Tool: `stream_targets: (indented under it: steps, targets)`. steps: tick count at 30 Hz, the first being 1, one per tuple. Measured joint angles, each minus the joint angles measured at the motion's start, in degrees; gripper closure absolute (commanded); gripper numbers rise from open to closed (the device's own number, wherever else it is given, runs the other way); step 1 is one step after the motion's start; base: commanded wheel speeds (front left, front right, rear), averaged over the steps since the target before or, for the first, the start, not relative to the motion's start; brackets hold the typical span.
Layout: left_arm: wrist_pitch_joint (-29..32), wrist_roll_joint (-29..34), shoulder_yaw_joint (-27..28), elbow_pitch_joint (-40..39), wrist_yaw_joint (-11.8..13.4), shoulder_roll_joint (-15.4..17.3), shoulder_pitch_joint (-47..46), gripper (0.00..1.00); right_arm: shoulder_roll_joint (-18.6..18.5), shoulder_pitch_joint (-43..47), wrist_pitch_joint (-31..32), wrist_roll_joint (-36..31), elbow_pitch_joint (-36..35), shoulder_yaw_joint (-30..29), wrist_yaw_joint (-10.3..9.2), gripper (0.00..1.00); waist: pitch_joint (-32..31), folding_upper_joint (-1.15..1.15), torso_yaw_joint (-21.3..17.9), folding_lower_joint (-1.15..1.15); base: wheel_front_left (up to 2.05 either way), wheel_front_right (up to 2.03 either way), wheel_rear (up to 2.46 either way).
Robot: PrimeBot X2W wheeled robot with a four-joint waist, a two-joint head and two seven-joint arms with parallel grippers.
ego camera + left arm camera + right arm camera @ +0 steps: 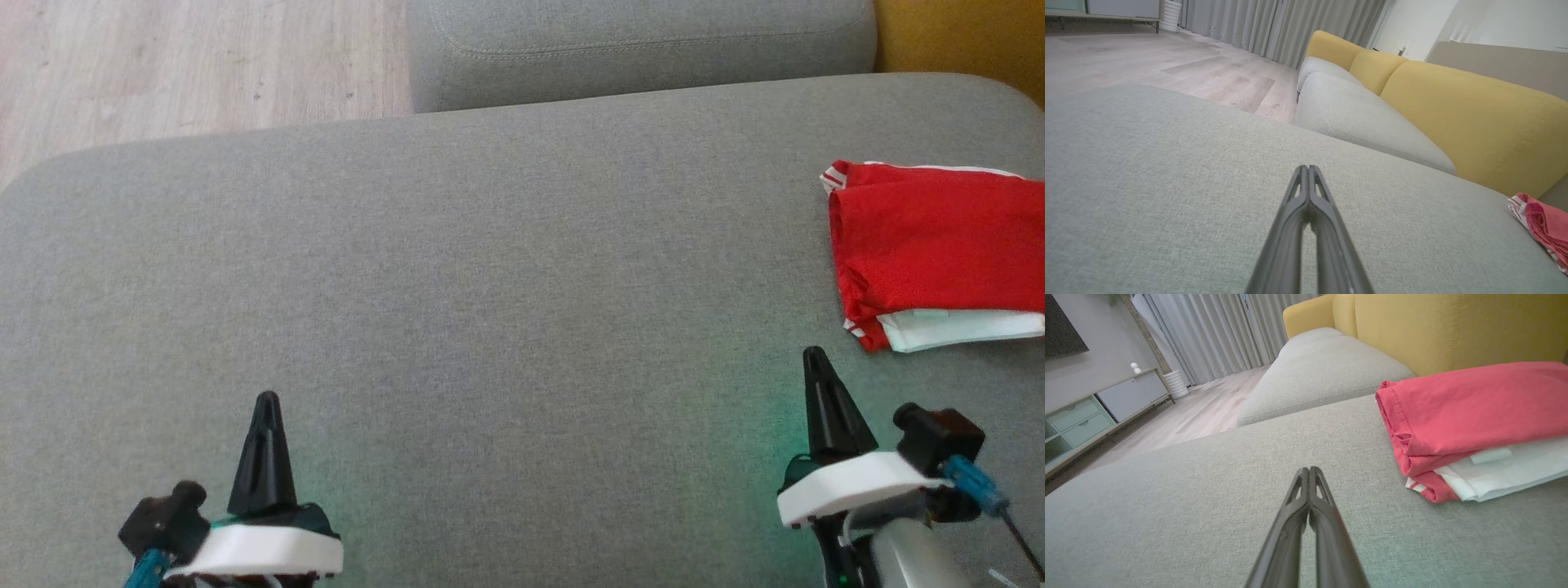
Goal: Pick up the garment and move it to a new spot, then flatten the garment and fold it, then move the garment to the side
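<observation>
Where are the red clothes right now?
In the head view, the folded red garment lies on the right side of the grey sofa cushion, just beyond the shut right tool and near the yellow backrest.

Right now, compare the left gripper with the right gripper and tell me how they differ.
The right gripper is close to the folded red garment; the left gripper is far across the grey cushion from it. In the head view the right gripper reaches further forward than the left gripper. Both are shut, hold nothing and point the same way.
</observation>
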Motion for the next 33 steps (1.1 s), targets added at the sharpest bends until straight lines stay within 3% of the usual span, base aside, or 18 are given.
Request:
stream_targets:
  steps: [33]
  targets:
    - [5.59, -18.47, 1.88, -0.18, -0.01, 0.0, -0.54, 1.0, 0.0, -0.37, 4.89, 21.15, -2.08, -2.31, 0.0, 1.0, -0.9, 0.0, 0.18, 0.0, 0.0, 0.0, 0.0]
